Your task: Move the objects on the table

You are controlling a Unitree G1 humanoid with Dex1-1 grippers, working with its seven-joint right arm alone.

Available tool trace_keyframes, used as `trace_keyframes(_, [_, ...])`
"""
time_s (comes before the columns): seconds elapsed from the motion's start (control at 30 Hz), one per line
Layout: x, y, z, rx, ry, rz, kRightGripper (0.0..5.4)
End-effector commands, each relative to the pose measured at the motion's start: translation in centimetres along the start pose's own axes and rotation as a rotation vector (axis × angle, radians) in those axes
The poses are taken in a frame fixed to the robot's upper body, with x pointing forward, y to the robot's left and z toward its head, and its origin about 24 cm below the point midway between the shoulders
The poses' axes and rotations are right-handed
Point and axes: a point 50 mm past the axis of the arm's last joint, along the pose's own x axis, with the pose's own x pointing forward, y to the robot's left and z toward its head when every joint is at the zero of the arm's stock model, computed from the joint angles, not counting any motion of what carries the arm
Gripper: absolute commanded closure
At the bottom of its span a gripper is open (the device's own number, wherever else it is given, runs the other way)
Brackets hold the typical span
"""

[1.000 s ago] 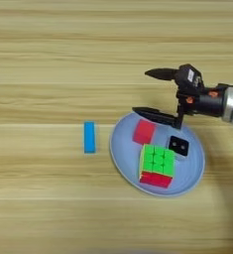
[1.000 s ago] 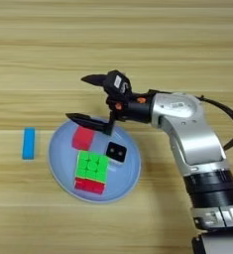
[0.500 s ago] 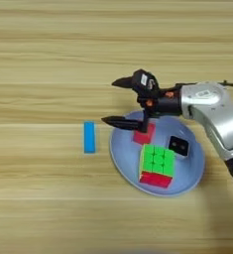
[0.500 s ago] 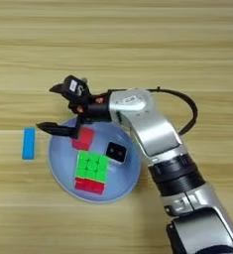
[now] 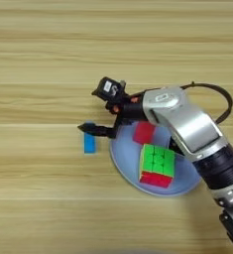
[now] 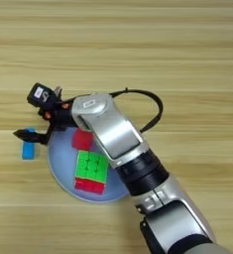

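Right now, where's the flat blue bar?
The flat blue bar lies on the table just left of the plate, directly under the tip of the gripper's lower finger.

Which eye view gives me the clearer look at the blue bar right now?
The left eye view: the blue bar shows most of its length, only its top end under a black fingertip. In the right eye view, it sits near the left edge, its upper part covered by the finger.

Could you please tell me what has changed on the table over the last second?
The right gripper swept left from over the plate to the blue bar, open and holding nothing. The arm now hides the black cube. Blue bar, red cube and puzzle cube stayed put.
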Motion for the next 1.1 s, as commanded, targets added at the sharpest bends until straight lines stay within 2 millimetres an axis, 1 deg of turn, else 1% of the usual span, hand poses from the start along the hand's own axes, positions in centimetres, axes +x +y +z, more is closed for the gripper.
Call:
trace_keyframes(0.03, [-0.4,-0.8,1.5,-0.081,-0.017,-0.062,0.03])
trace_keyframes(0.17, [0.1,-1.2,0.9,-0.040,0.016,-0.128,0.03])
trace_keyframes(0.27, [0.5,-1.2,0.9,-0.028,0.015,-0.176,0.03])
trace_keyframes(0.33, [0.9,-0.9,1.0,-0.022,0.010,-0.193,0.03])
trace_keyframes(0.5, [1.9,0.6,0.4,-0.005,0.022,-0.140,0.03])
trace_keyframes(0.6, [2.3,1.1,0.3,0.017,0.020,-0.117,0.03])
trace_keyframes(0.93, [3.1,1.2,-0.5,0.030,0.056,-0.122,0.03])
trace_keyframes(1.1, [3.3,1.0,-1.0,0.033,0.087,-0.124,0.50])
